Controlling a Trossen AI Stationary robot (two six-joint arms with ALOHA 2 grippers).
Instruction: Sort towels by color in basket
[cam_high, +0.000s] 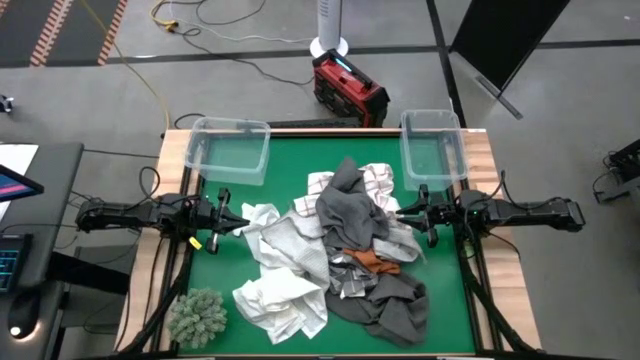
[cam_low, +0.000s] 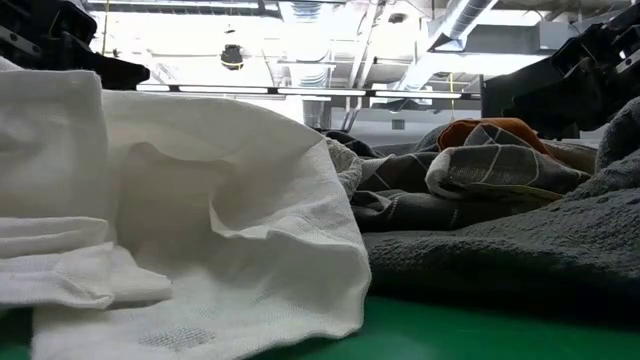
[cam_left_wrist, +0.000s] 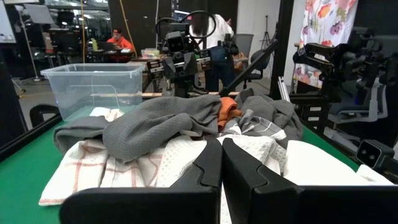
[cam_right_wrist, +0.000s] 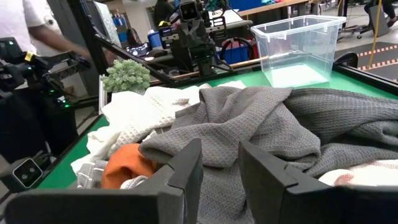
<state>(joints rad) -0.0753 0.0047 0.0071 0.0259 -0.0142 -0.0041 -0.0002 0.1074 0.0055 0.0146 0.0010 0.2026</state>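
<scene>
High view. The towels (cam_high: 335, 250) form one mixed heap at the centre of the green surface (cam_high: 440, 300), lying between the two sets of jaws. The left gripper (cam_high: 238, 219) sits just beside the heap's white edge, pointing toward it. The right gripper (cam_high: 400, 215) points at the heap from the opposite side, its tips at the edge of the grey towel (cam_high: 350, 215). An orange towel (cam_high: 372, 260) lies ahead of and to one side of the right jaws, partly buried. Two clear bins stand on the surface's far side: the left bin (cam_high: 228, 150) is beyond the left jaws, and the right bin (cam_high: 432, 148) is beyond the right jaws. A fuzzy green clump (cam_high: 197, 316) lies at the near left corner, well apart from both grippers.

Low view. A white towel (cam_low: 200, 230) fills the foreground. Behind it lie a grid-checked towel (cam_low: 490, 165), the orange towel (cam_low: 490, 131) and a dark grey towel (cam_low: 540, 240). The dark jaws can be made out here above the towels, one set at each upper corner.

Left wrist view. The left jaws are closed together, finger against finger, holding nothing. The heap lies directly ahead of them, with the grey towel (cam_left_wrist: 155, 127) on top and a red-checked white towel (cam_left_wrist: 93, 168) to one side of the jaws.

Right wrist view. The right jaws stand narrowly apart with nothing between them. The grey towel (cam_right_wrist: 261, 124) lies directly ahead, and the orange towel (cam_right_wrist: 127, 163) sits just beside one finger.
</scene>
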